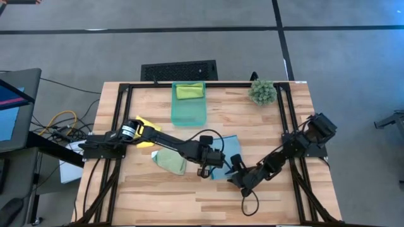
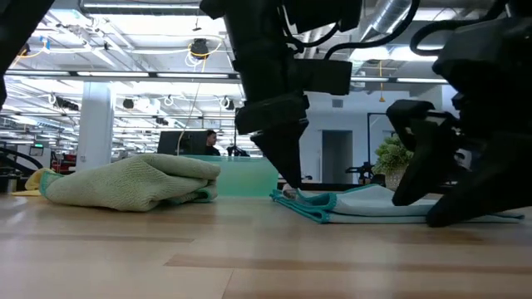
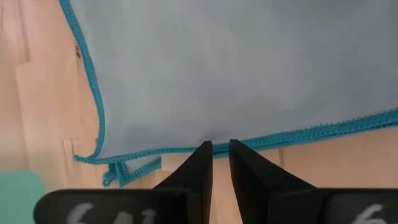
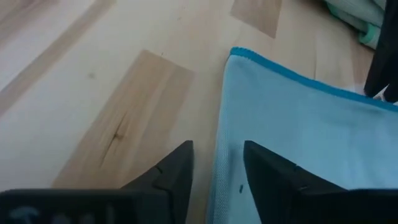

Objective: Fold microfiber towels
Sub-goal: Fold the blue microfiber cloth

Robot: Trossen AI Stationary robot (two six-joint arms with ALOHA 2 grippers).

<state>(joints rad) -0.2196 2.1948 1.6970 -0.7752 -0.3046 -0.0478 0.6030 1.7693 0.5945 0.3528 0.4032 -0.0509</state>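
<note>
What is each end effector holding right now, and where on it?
The left end effector is about to pinch the light blue microfiber towel at its teal-stitched edge. The right end effector stands open over the towel's adjacent edge, holding nothing.

A large open lab hall: exposed ceiling ducts [image 2: 391,17], strip lighting, monitors (a person [image 2: 213,143] seated behind).

Grey floor [image 1: 189,44] around the table, dark seam lines [image 1: 281,31] crossing it at top and upper right of the high view. Black floor vent [image 1: 179,70] just above the table's top edge. Desk with a monitor [image 1: 9,104] at far left, yellow cables [image 1: 60,120] beside it. Low view: open industrial ceiling with strip lights [image 2: 125,37] upper left, silver ducting [image 2: 386,17] upper right, white column [image 2: 96,120] left, doorway [image 2: 337,155] centre right, a person [image 2: 212,143] seated far back.
</note>
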